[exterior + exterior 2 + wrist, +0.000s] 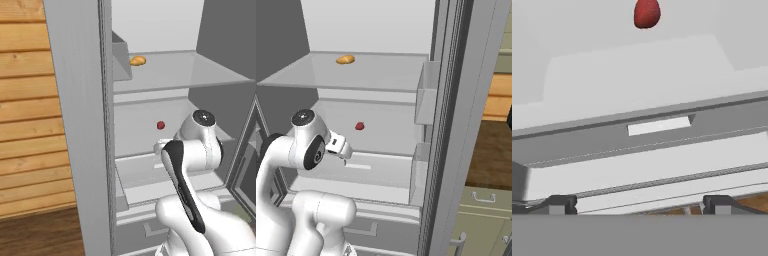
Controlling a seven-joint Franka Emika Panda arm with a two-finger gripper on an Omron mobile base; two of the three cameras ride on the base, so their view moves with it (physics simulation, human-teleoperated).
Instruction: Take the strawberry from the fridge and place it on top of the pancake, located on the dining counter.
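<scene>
**Risks: tool at the fridge mouth, berry deep on the shelf ahead**

Tool (639,204) is released, jaws spread wide, nothing between them. Its two tips sit far apart at the bottom of the hand view. It sits at the front of the open fridge (82,125), low over the front lip of the middle shelf (381,130).

The strawberry (647,13) is well ahead of the tool, further back on that same shelf, roughly on its centreline, a touch off to one side. Both base views show it alone on the shelf (160,125), with clear shelf all round it.

What could go wrong, my read:
- Berry is tiny against the jaw span. A small aim error along the reach and the tips close on air, or one tip nudges it and it rolls toward the back wall.
- It's round, on smooth shelf. Coming down too flat shoves it instead of straddling it.
- Tool is low near the shelf's front edge, so a straight push forward could catch the lip or scrape the shelf.
- The upper shelf (356,75) carrying the orange-yellow lump (345,59) is above the tool. Lifting high to clear the lip risks the wrist hitting its underside.
- Door bins (426,95) stand off to the tool's side. A wide elbow swing on the way in or out could clip them.
</scene>
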